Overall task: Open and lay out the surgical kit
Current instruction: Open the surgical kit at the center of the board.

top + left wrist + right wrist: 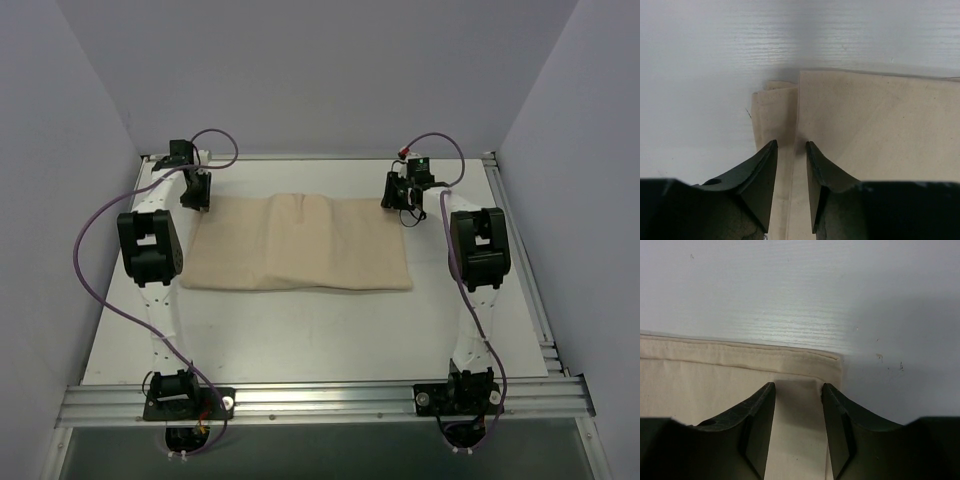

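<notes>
The surgical kit is a folded beige cloth wrap [300, 243] lying flat across the far middle of the table. No tray, clamps, tweezers or packets show. My left gripper [196, 192] is at the wrap's far left corner. In the left wrist view its jaws [791, 146] stand a little apart, just above the layered cloth edge [775, 107]. My right gripper [400, 196] is at the far right corner. In the right wrist view it [797, 386] is open over the hemmed corner [810, 362], with cloth flat between the fingers.
The white table [320, 335] has a metal rail [320, 400] along its near edge where both arm bases are bolted. Grey walls close in the left, right and far sides. Purple cables loop from each arm.
</notes>
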`<state>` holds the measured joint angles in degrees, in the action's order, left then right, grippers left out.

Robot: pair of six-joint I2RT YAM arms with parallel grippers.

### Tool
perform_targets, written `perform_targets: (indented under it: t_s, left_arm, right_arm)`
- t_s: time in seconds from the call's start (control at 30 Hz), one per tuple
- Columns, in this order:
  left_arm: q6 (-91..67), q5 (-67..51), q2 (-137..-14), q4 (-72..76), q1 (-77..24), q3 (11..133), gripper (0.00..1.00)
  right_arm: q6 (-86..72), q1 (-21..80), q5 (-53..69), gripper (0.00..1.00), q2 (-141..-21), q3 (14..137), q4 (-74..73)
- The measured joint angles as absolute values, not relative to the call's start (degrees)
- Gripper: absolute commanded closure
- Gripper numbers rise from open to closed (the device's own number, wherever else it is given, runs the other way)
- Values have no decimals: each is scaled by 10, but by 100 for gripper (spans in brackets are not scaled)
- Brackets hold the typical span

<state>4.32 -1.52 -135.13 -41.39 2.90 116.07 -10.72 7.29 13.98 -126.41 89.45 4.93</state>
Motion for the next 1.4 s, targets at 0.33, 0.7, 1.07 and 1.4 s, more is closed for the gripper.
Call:
perform_targets:
  t_s: [0.33,0.7,1.07,1.4]
  left_arm:
    - [43,8,-1366,-414,30,1168,54]
    - [31,-23,-1372,-419,32,1178,53]
    - [50,-39,-1368,-456,38,1174,53]
    - [61,-80,-1368,-508,49,1187,51]
  right_arm:
    - [-106,76,145,58,-1251,894,5]
    - [-102,83,140,56,-1249,895,-30]
    - [-90,79,147,86,-1274,950,-99]
    - [-89,78,180,100,-1273,993,-161]
